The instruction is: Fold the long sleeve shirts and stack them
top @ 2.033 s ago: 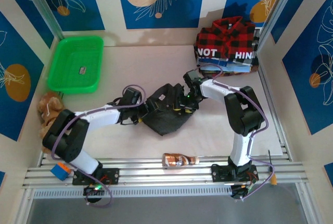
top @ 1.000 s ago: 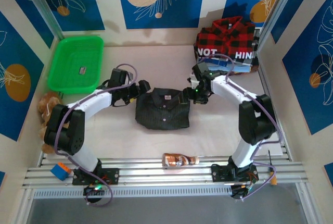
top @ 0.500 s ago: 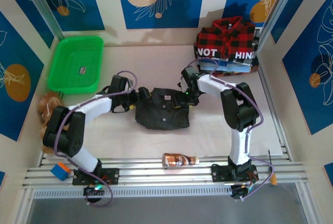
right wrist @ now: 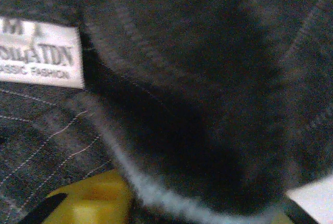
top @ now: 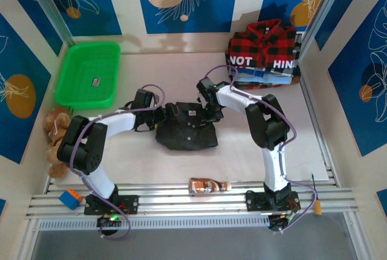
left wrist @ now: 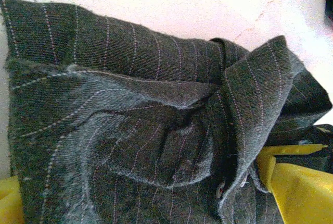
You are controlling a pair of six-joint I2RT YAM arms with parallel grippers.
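Observation:
A dark charcoal pinstriped shirt (top: 186, 130) lies folded into a rough rectangle at the table's middle, collar and label up. My left gripper (top: 167, 113) is at its upper left corner. In the left wrist view it (left wrist: 151, 200) stands open, yellow fingers (left wrist: 299, 185) far apart with bunched cloth (left wrist: 130, 130) between them. My right gripper (top: 208, 111) is at the collar's right side. In the right wrist view the dark collar (right wrist: 197, 104) folds across the jaws beside the white label (right wrist: 39, 57), and one yellow finger (right wrist: 91, 200) is drawn inward. The red-and-black plaid shirt (top: 263, 39) tops a pile at the back right.
A green basket (top: 72, 91) holding a small item stands at the back left. Folded clothes (top: 266, 74) lie under the plaid shirt. A brown bottle (top: 208, 185) lies near the front rail. A stuffed toy (top: 55, 128) and a blue-orange block (top: 69, 199) sit at the left edge.
The charcoal shirt went from askew to straight. Both grippers stayed near its upper edge, and the right jaws narrowed onto the collar.

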